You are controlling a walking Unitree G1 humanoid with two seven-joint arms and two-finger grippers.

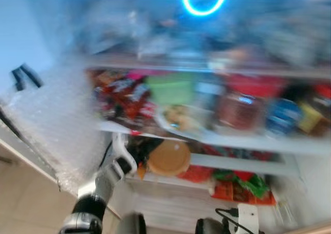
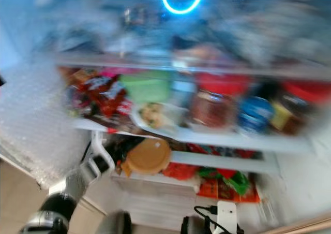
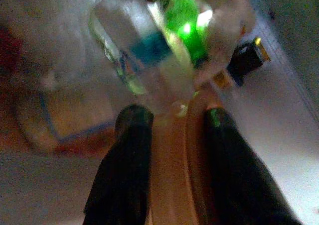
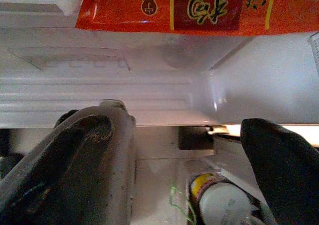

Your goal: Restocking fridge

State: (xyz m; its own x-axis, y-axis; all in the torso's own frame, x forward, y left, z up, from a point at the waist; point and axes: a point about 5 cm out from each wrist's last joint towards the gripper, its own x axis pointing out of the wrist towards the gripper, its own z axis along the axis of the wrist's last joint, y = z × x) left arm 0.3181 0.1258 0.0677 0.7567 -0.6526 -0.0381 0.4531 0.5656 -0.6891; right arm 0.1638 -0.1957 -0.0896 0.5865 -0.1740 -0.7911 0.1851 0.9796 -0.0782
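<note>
- Fridge [image 1: 310, 192], door open, viewed from above and in front; the picture was blurred throughout.
- Far left: a sheet of bubble wrap [image 1: 51, 125] hung over the edge beside the fridge's left wall, close against the left arm.
- Left hand [image 1: 135, 159]: reached into the lower shelf at the left end. In the left wrist view its two black fingers [image 3: 127, 175] stood spread, an orange-brown lid running between them, held in their grip.
- Round container [image 1: 168, 157], tan-orange lid facing outward, tilted in the left hand's grasp at the lower shelf, under the lip of the middle shelf [image 1: 217, 139].
- Clear bottle [image 3: 144, 60] with a blue label band and a green glow behind it, just ahead of the left fingertips.
- Middle shelf, left to right: red snack packets [image 1: 124, 99], a green tub [image 1: 170, 88], a plate of food [image 1: 178, 117], a red-lidded jar [image 1: 239, 107], a blue jar [image 1: 282, 115], a yellow item at the far right. Closely packed, touching or nearly so.
- Lower shelf right of the container: red and green packets [image 1: 240, 187]; open white floor lay in front of them.
- Right hand [image 4: 184, 150]: low before the bottom compartment, fingers wide apart, holding nothing; an orange-red packet [image 4: 199, 8] lay beyond it, and a white-capped bottle [image 4: 219, 200] near it.
</note>
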